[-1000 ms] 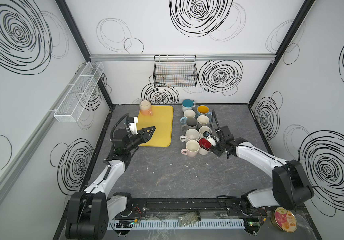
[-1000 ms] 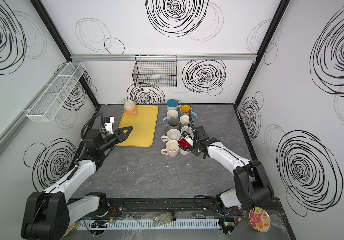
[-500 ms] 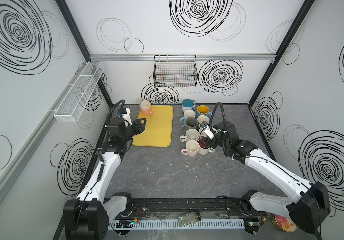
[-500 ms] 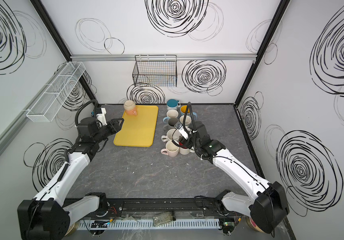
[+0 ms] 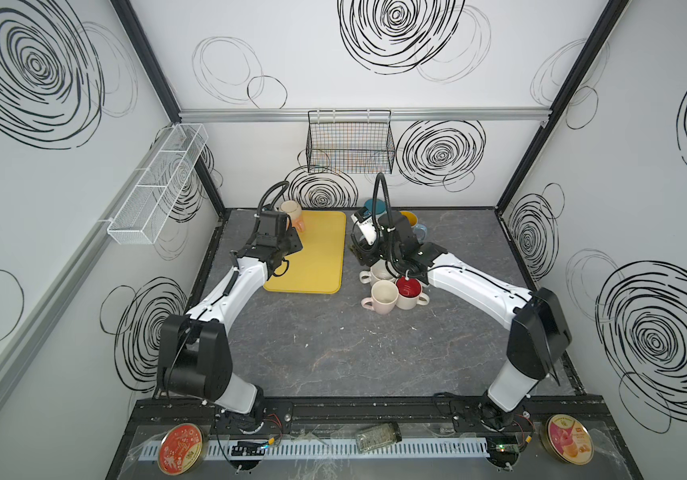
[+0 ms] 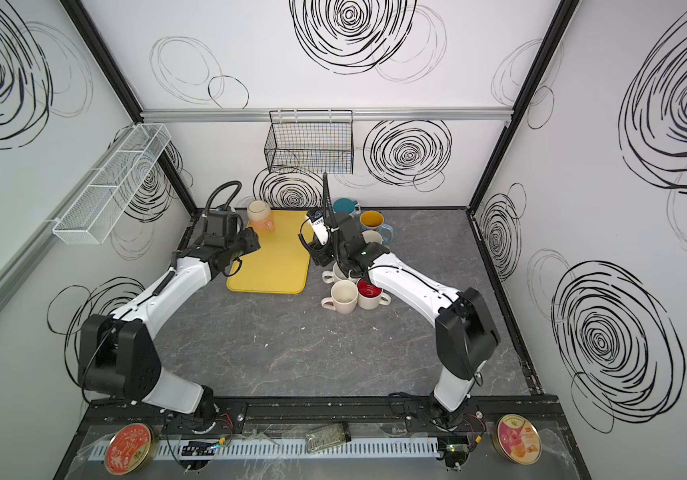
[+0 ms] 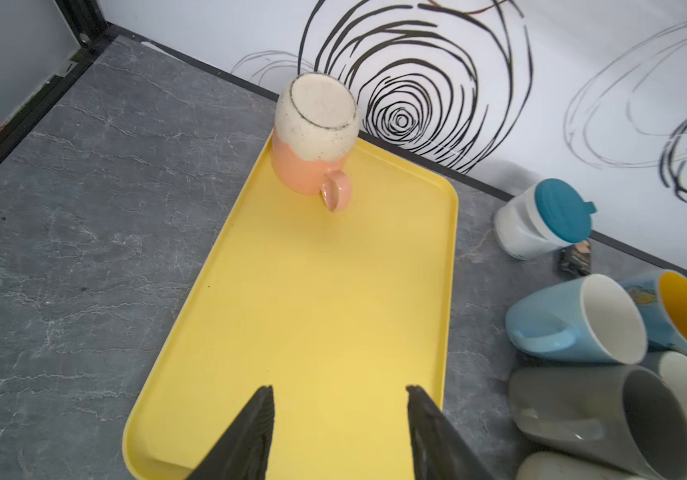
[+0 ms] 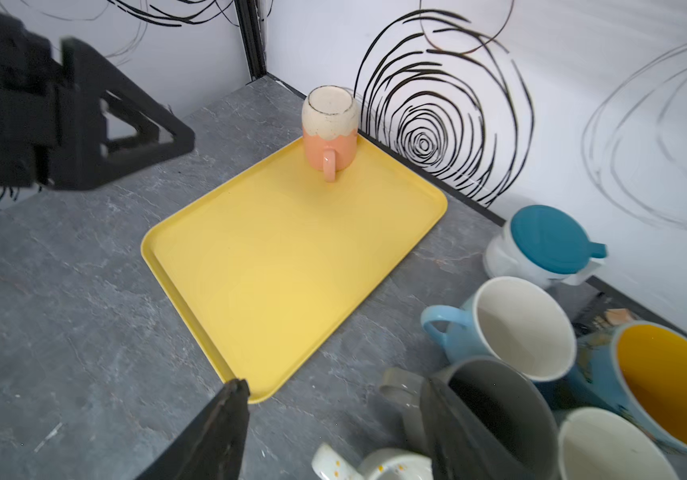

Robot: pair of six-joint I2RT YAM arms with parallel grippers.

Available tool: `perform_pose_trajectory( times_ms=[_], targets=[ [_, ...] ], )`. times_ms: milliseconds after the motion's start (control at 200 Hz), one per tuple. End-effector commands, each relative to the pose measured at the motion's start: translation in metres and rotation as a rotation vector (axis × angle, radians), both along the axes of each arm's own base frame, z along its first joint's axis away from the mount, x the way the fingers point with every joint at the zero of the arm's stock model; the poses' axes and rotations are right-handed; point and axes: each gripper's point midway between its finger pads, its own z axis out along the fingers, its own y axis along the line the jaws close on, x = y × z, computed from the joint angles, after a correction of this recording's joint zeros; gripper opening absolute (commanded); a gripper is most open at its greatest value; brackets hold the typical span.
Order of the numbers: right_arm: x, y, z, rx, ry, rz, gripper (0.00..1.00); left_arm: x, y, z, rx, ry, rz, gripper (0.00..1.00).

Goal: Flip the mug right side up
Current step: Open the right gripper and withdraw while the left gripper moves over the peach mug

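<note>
The mug (image 7: 315,137) is peach with a speckled cream base and stands upside down on the far left corner of the yellow tray (image 7: 312,311), handle toward me. Both top views show it (image 5: 293,209) (image 6: 259,214), and so does the right wrist view (image 8: 329,129). My left gripper (image 7: 339,390) hangs open over the tray's near end, well short of the mug, with nothing between its fingers. My right gripper (image 8: 333,384) is open and empty too, above the table between the tray's right edge (image 8: 425,232) and the mug cluster.
Right of the tray stands a tight cluster of upright mugs: light blue (image 8: 512,328), grey (image 8: 495,407), yellow-lined (image 8: 674,382), red-lined (image 5: 409,291) and pink (image 5: 383,296). A white cup with a teal top (image 8: 541,245) is by the back wall. A wire basket (image 5: 350,145) hangs above.
The right gripper has left the red-lined mug and swung left and back, beside the tray. The left gripper has sunk a little and moved forward over the tray's near end. Both jaws have opened wider.
</note>
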Motion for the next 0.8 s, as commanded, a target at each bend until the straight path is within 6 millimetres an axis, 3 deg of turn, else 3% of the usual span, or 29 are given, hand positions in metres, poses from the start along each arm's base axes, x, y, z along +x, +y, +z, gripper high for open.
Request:
perform_pose_trajectory(
  times_ms=[0, 150, 455, 695, 796],
  targets=[
    [0.006, 0.021, -0.009, 0.062, 0.079, 0.007, 0.70, 0.027, 0.007, 0.004, 0.029, -0.046, 0.081, 0.55],
    [0.020, 0.043, -0.033, 0.075, 0.141, 0.029, 0.69, 0.065, -0.003, -0.021, 0.041, -0.018, 0.110, 0.56],
    [0.043, 0.093, -0.060, 0.126, 0.230, 0.119, 0.56, 0.117, -0.001, -0.066, 0.105, -0.021, 0.190, 0.62],
    [0.048, 0.102, -0.099, 0.082, 0.255, 0.163, 0.56, 0.148, 0.012, -0.101, 0.057, -0.020, 0.217, 0.60],
    [0.052, 0.104, -0.104, 0.089, 0.265, 0.164, 0.56, 0.161, 0.011, -0.108, 0.047, -0.020, 0.209, 0.59]
  ],
)
